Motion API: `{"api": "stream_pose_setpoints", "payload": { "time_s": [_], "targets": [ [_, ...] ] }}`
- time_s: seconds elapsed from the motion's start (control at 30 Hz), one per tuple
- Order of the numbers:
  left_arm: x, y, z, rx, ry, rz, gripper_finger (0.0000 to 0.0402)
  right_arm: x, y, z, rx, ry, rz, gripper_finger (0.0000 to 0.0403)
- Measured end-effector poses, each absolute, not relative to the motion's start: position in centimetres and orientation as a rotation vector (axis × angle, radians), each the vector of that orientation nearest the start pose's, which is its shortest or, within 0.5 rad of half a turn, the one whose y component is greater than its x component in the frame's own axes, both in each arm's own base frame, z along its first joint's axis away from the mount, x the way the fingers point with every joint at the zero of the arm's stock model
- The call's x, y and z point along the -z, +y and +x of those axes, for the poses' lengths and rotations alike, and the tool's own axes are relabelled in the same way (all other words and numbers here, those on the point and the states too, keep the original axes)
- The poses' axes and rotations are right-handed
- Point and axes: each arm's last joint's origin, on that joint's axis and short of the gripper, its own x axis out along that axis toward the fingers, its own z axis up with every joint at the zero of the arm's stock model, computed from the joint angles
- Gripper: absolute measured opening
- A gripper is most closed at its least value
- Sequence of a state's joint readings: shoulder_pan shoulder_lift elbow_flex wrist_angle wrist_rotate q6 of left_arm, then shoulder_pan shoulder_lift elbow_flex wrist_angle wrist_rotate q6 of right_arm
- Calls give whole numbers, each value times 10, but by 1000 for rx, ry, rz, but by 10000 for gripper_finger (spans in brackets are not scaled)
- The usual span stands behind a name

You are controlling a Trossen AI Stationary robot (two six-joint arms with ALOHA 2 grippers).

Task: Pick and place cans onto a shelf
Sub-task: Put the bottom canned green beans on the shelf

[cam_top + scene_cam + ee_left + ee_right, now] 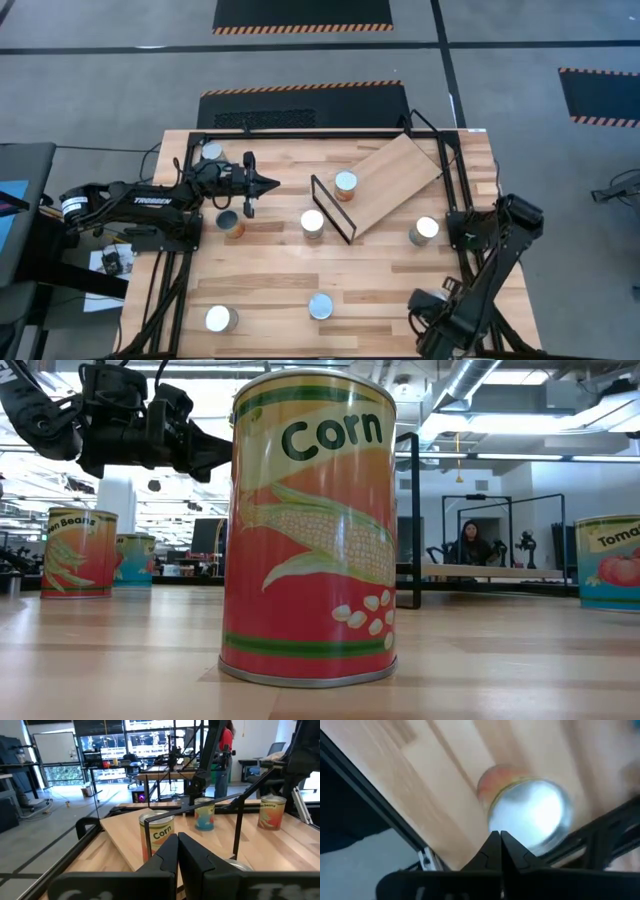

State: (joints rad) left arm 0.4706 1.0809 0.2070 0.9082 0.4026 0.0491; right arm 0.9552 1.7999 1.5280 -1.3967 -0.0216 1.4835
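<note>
Several cans stand upright on the wooden table. One can (345, 185) stands on the shelf (400, 175), a light-wood board with a black wire frame (330, 208) at its near end. My left gripper (268, 183) is shut and empty, held above the table and pointing right toward the shelf, between a can (232, 222) and another can (212, 151). In the left wrist view the Corn can (156, 837) stands behind the wire, ahead of the gripper (177, 845). My right gripper (500, 837) is shut, above a silver-topped can (530, 815) near the table's right edge.
More cans stand at the middle (313, 223), right (424, 231), near middle (320, 306) and near left (220, 319). The near-middle Corn can (310, 525) fills the low view. A black frame runs along the table's edges (455, 190). A person (470, 543) sits in the room behind.
</note>
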Motion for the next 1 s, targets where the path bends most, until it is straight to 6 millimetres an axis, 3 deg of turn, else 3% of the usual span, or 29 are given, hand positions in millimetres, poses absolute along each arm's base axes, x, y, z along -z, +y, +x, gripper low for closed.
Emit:
{"api": "stream_pose_setpoints", "payload": {
  "time_s": [0.2, 0.33, 0.73, 1.0],
  "targets": [
    [-190, 78, 178, -70, -26, 54, 1, -280, 246, 208, 434, 1549, 277, 6],
    [-189, 78, 178, -71, -15, 48, 1, -282, 238, 221, 422, 1547, 308, 5],
    [-181, 78, 177, -69, 61, 20, 1, -253, 255, 194, 499, 1581, 309, 133],
    [-181, 78, 177, -69, 58, 22, 1, -238, 260, 186, 491, 1576, 317, 159]
  ]
}}
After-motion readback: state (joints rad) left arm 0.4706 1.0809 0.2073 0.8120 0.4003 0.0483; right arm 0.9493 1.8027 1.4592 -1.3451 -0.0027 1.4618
